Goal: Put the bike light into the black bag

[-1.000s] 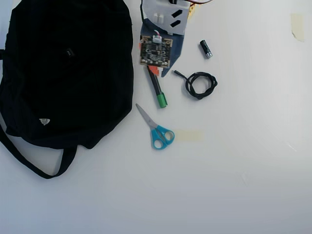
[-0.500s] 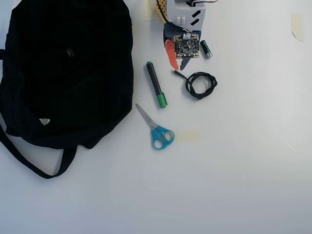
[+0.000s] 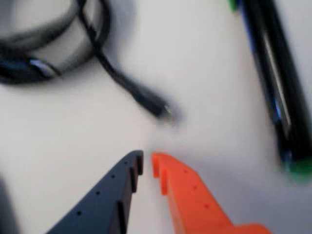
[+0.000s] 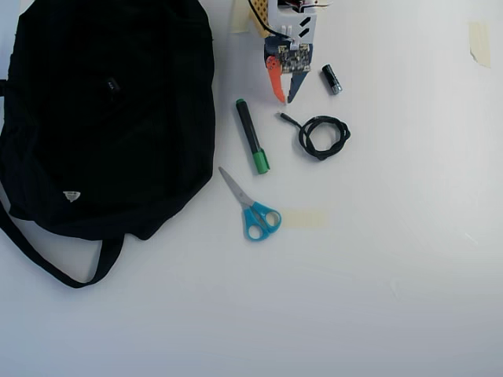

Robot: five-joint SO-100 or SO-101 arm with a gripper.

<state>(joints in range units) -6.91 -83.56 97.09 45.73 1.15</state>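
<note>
Overhead view: pincer (image 4: 284,100) sits at top centre of the white bench (image 4: 393,275), tips pointing down-frame & nearly together, nothing btwn them. Short black cylinder w/ silver tip (image 4: 332,79) lies just right of pincer, apart from it. Coiled black cable (image 4: 321,135) lies below-right; its plug end is nearest the tips, not touching. Black marker w/ green cap (image 4: 252,147) lies below-left. Blue-handled scissors (image 4: 250,206) are further down-frame, below the marker. Large black cloth bag (image 4: 102,118) fills the far left, well apart from pincer.

Wrist view: cable (image 3: 73,44) ahead-left of pincer (image 3: 147,165), marker (image 3: 278,87) ahead-right.
</note>
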